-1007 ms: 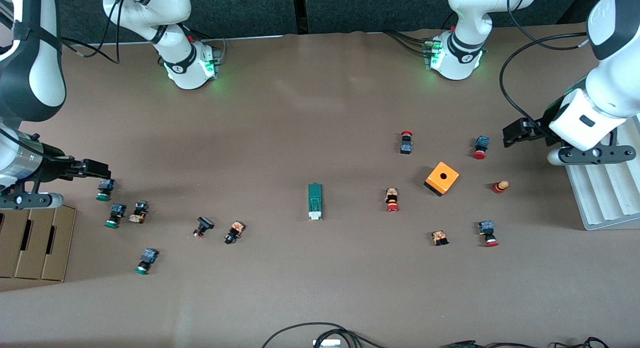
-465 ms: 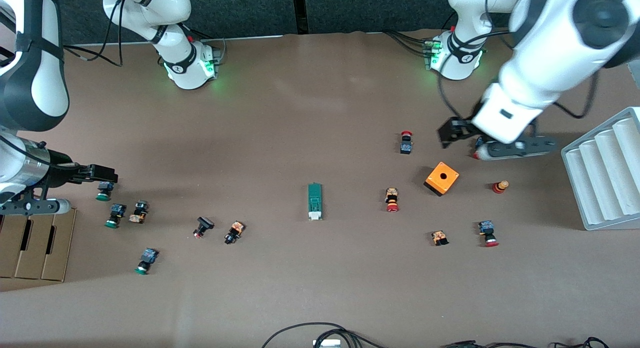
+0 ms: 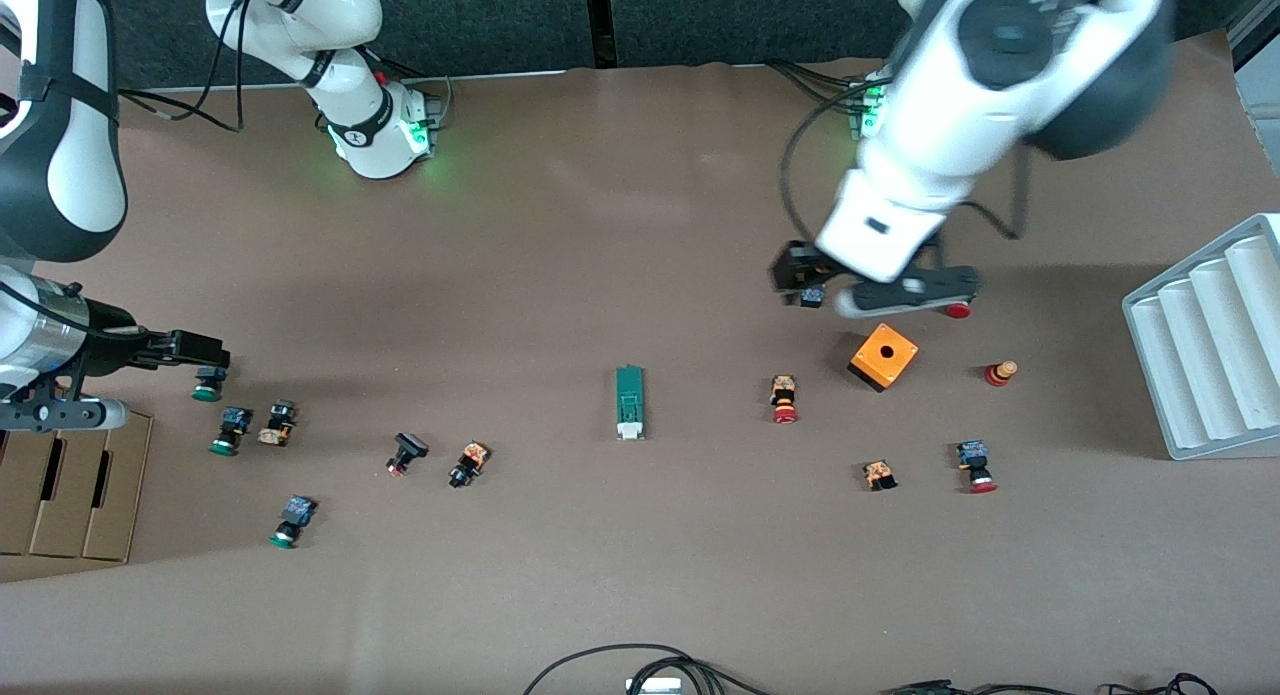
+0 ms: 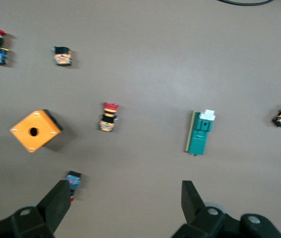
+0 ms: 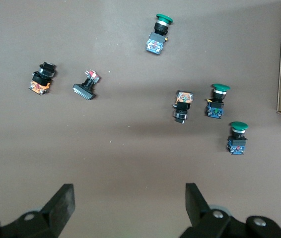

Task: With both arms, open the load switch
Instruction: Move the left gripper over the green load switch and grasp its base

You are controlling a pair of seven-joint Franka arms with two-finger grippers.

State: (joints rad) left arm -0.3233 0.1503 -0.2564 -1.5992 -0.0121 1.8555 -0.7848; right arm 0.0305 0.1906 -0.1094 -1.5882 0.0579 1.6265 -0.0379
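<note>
We see the load switch [image 3: 629, 402] lying flat in the middle of the table, with nothing touching it. From it, the orange box [image 3: 884, 356] sits at about 3 o'clock. Our left gripper [image 3: 792, 273] hangs over a small red button [image 3: 811, 295], fingers spread and empty. Our right gripper [image 3: 205, 352] hangs over a green button [image 3: 207, 384] at 9 o'clock, fingers spread and empty too.

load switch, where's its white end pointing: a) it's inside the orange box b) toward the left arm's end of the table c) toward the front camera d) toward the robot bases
c: in the front view the load switch lies alone on the bare table with its white piece at the end nearer the front camera.
</note>
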